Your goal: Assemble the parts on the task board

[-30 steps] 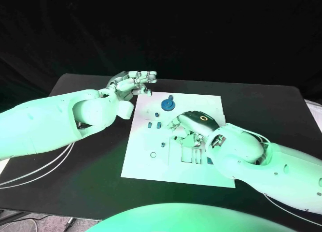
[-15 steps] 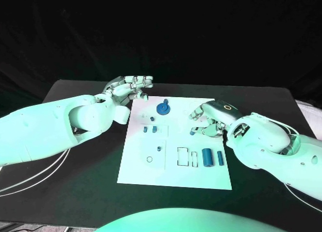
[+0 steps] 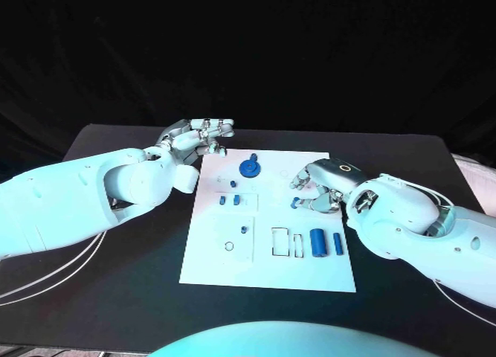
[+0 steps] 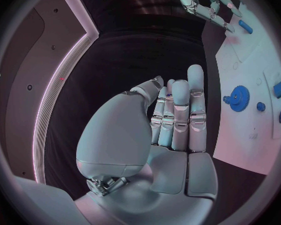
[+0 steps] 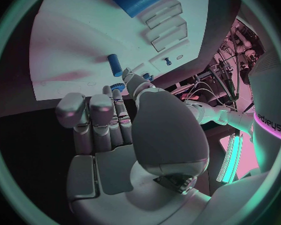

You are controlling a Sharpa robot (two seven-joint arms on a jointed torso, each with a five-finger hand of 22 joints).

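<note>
On task board (image 3: 312, 275) w/ blue gear (image 3: 250, 166), we see right robot hand (image 3: 315, 187) reaching for a small blue part (image 3: 297, 203); left robot hand (image 3: 201, 134) curled, holding nothing.

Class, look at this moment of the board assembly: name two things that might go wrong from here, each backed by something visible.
1. The right hand seems to reach for a small blue cylindrical part on the white task board; too slight a hold may let it slip.
2. The left hand hovers at the board's far corner, near the blue gear; a careless move could knock it.
</note>
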